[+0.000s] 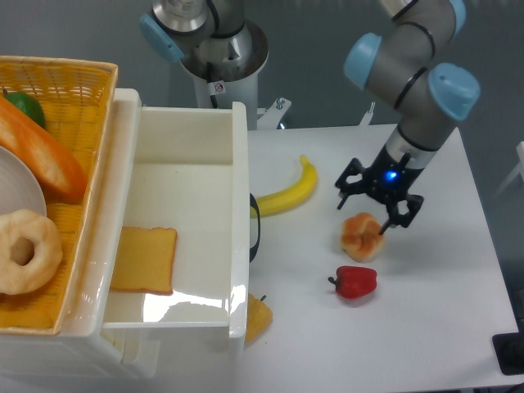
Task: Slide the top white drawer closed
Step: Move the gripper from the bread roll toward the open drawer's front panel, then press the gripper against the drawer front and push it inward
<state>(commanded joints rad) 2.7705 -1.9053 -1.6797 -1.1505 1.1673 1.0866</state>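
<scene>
Top white drawer (184, 237) pulled well out toward the right, open, one toast slice (146, 259) lying flat at its lower left, partly tucked under the cabinet edge. Black curved handle (255, 229) on the drawer front faces the table (442, 327). Yellow wicker basket (72, 90) sits on top at left with a donut (26, 250), a carrot-like piece (41, 151) and something green (26, 106). Gripper (373, 209) hangs over the right part of the table, well apart from the drawer, jaws spread and released, above a small bread roll (361, 236); touching or not, cannot tell. Red pepper (354, 282) near the roll, banana (288, 195) between drawer front and gripper. Orange bit (256, 318) peeks from under the drawer corner.
</scene>
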